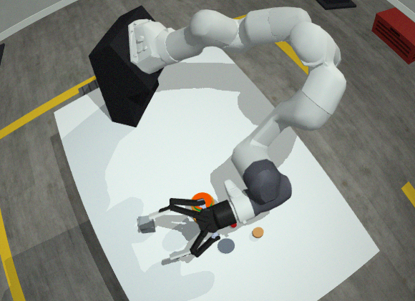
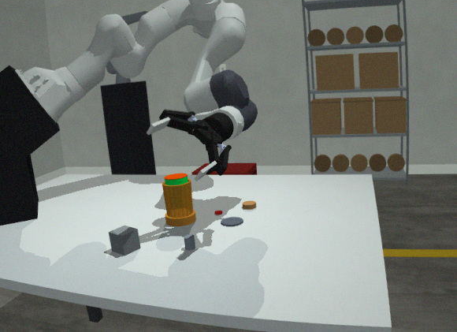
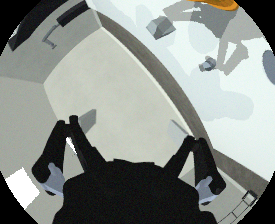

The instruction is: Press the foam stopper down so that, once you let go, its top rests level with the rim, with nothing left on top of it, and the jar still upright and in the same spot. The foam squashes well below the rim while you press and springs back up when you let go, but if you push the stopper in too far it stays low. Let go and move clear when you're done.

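An orange-brown ribbed jar (image 2: 179, 204) stands upright on the white table (image 2: 315, 244) (image 1: 315, 225). The foam stopper (image 2: 176, 179) (image 1: 201, 197) has green sides and an orange top, and it sticks up above the jar's rim. My gripper (image 2: 177, 151) (image 1: 159, 236) (image 3: 132, 121) is open wide and holds nothing. It is tilted sideways and hangs in the air above the jar, with its lower fingertip a little above and to the right of the stopper. It touches nothing.
A grey cube (image 2: 124, 240) (image 1: 146, 224) (image 3: 161, 26) and a small grey block (image 2: 189, 242) (image 3: 208, 64) lie in front of the jar. A tan disc (image 2: 249, 204) (image 1: 257, 232), a grey disc (image 2: 232, 221) (image 1: 225, 245) and a tiny red disc (image 2: 218, 212) lie to its right.
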`<state>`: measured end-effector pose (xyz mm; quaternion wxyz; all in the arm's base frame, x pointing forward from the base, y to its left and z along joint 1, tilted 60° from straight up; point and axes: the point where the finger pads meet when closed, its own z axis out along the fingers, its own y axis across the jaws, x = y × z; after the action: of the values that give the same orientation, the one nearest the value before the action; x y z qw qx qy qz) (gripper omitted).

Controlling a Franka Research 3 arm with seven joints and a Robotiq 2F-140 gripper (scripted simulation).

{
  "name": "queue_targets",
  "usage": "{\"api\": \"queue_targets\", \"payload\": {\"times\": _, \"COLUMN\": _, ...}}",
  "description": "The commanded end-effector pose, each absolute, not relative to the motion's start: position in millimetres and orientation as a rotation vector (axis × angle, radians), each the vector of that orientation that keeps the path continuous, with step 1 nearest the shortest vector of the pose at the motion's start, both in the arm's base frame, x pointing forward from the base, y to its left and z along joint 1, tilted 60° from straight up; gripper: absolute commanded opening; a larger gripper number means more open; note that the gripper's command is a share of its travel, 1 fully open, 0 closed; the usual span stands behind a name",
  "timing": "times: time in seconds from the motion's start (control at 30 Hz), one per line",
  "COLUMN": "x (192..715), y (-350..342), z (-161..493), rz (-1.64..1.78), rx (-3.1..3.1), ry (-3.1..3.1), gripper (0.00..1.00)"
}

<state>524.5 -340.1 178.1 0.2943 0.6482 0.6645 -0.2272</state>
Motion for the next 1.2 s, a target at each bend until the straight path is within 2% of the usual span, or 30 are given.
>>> {"api": "queue_targets", "payload": {"times": 0.0, "x": 524, "y": -340, "z": 178, "rz": -0.605, "rx": 1.726, "ry": 1.769, "gripper": 1.00}}
{"api": "queue_targets", "payload": {"times": 0.53, "x": 524, "y": -340, "z": 178, "rz": -0.605, "rx": 1.726, "ry": 1.769, "gripper": 1.00}}
{"api": "queue_targets", "payload": {"times": 0.57, "x": 524, "y": -340, "z": 178, "rz": -0.605, "rx": 1.726, "ry": 1.769, "gripper": 0.00}}
{"api": "queue_targets", "payload": {"times": 1.17, "x": 542, "y": -325, "z": 227, "rz": -0.421, "rx": 2.116, "ry": 1.258, "gripper": 0.00}}
